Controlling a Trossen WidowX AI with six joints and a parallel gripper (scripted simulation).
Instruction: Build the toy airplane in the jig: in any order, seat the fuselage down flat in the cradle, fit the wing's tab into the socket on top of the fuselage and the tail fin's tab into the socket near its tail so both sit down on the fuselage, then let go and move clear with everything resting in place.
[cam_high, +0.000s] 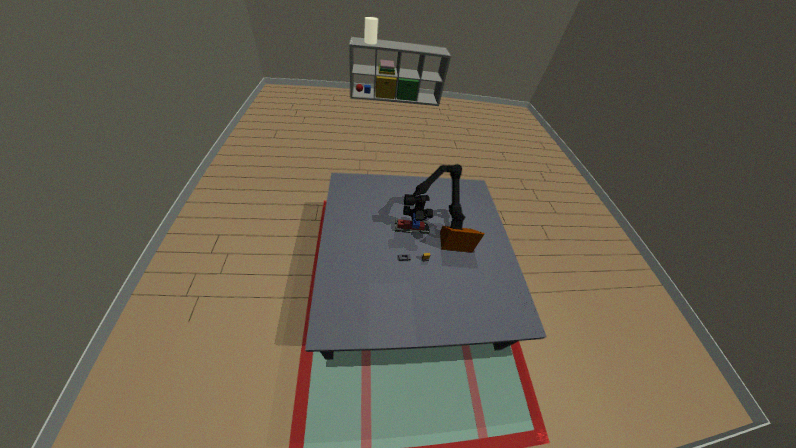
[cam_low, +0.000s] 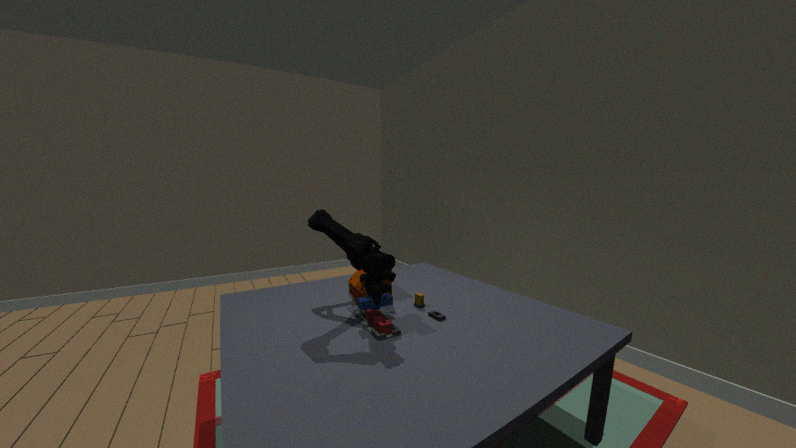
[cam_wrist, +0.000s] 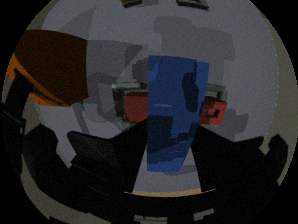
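My gripper (cam_high: 416, 217) (cam_low: 377, 302) (cam_wrist: 168, 123) is shut on the blue wing (cam_high: 416, 224) (cam_low: 385, 299) (cam_wrist: 165, 90). The wing lies crosswise over the red fuselage (cam_high: 403, 223) (cam_low: 378, 320) (cam_wrist: 135, 106) and hides its middle in the wrist view. Whether the wing's tab is in the socket is hidden. The fuselage lies lengthwise in the grey-green cradle of the jig (cam_wrist: 131, 86). The yellow tail fin (cam_high: 426, 256) (cam_low: 418, 298) stands upright in a small dark holder, apart from the jig.
A small dark slotted block (cam_high: 403, 257) (cam_low: 437, 315) (cam_wrist: 193, 4) lies beside the tail fin. A large orange block (cam_high: 461, 239) (cam_low: 357, 283) (cam_wrist: 55, 65) stands at the arm's base. All rest on the grey table (cam_high: 362, 300) (cam_low: 311, 400).
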